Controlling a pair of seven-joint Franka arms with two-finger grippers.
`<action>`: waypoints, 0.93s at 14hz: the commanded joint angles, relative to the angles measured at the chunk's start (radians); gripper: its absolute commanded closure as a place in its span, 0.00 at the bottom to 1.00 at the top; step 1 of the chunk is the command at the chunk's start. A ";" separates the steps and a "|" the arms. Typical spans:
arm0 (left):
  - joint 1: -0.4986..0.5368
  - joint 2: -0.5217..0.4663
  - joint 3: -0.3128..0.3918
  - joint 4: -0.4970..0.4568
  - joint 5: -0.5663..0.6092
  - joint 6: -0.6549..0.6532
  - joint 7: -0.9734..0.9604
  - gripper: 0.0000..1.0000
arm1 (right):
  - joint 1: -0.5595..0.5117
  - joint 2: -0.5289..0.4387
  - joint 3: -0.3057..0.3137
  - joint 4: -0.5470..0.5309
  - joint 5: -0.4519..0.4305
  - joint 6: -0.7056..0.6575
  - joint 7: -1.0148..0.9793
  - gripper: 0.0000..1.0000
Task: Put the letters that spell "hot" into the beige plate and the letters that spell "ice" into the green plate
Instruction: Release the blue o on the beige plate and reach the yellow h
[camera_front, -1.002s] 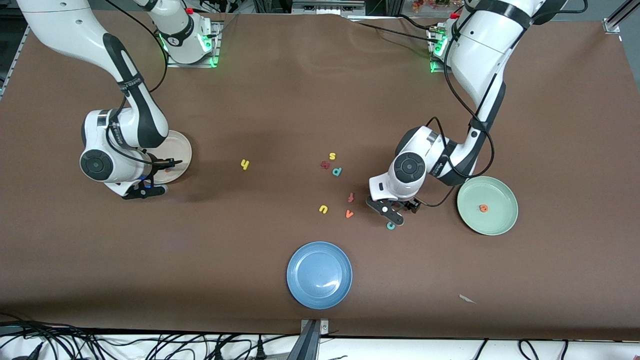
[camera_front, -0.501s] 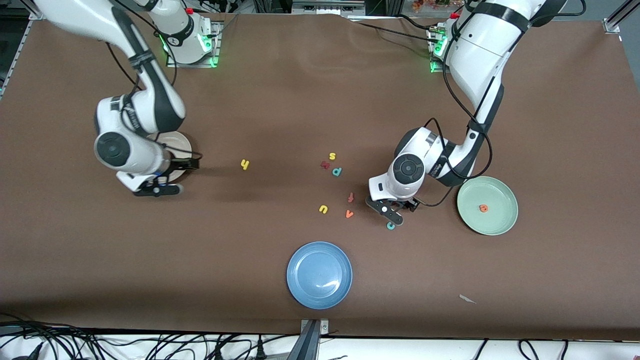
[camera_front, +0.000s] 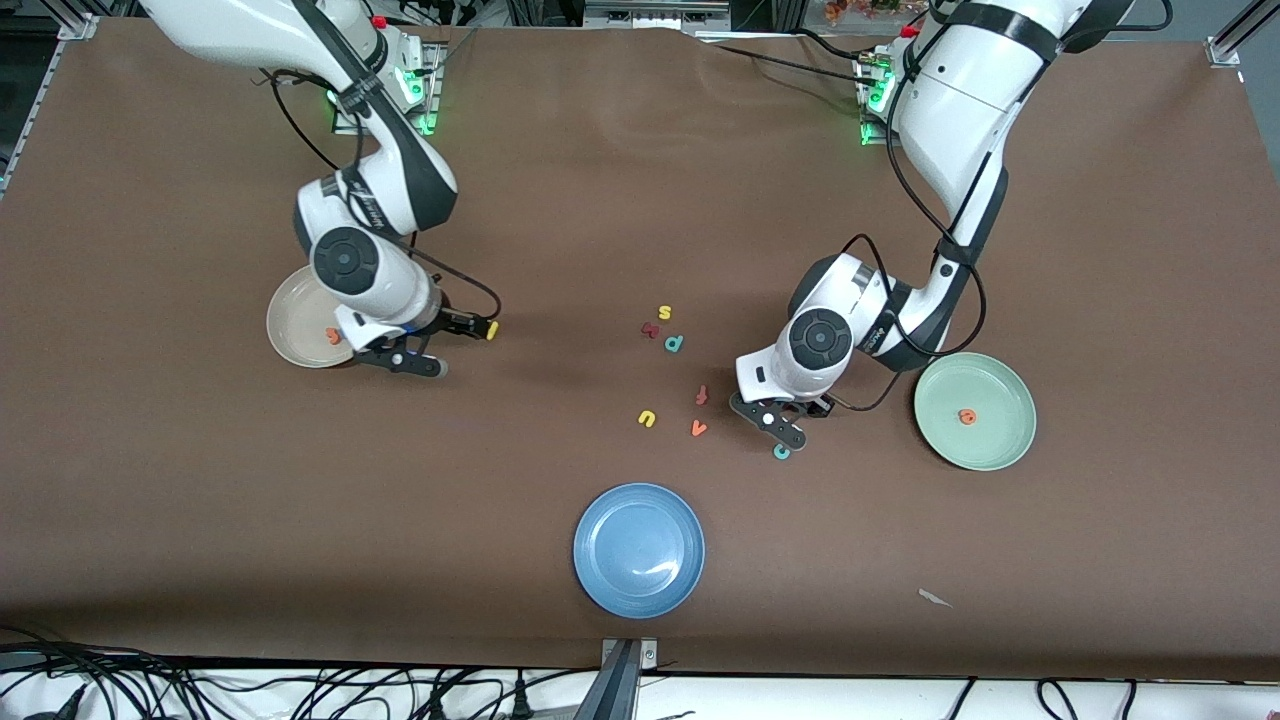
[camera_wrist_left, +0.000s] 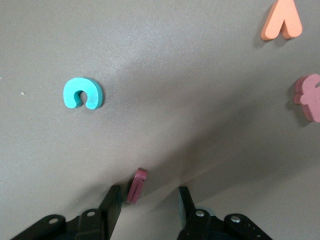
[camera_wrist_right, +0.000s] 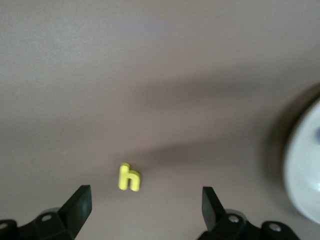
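While half-closed, left pincer (camera_wrist_left: 145, 205) around i (camera_wrist_left: 136, 185).

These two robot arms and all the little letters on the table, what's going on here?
They are sorting foam letters onto plates. The left gripper is low over the table with the dark red i between its fingers, the teal c close by. The right gripper, open, hangs over the yellow h beside the beige plate, which holds an orange letter. The green plate holds the orange e.
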 joint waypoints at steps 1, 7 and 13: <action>-0.001 0.009 0.001 0.008 -0.021 -0.003 0.007 0.57 | 0.009 0.027 0.003 -0.054 0.004 0.119 0.060 0.03; -0.001 0.021 0.003 0.011 -0.021 -0.002 0.000 0.71 | 0.064 0.079 0.001 -0.075 -0.009 0.193 0.122 0.08; -0.001 0.026 0.003 0.013 -0.021 -0.002 -0.002 0.91 | 0.068 0.088 -0.008 -0.084 -0.041 0.193 0.119 0.31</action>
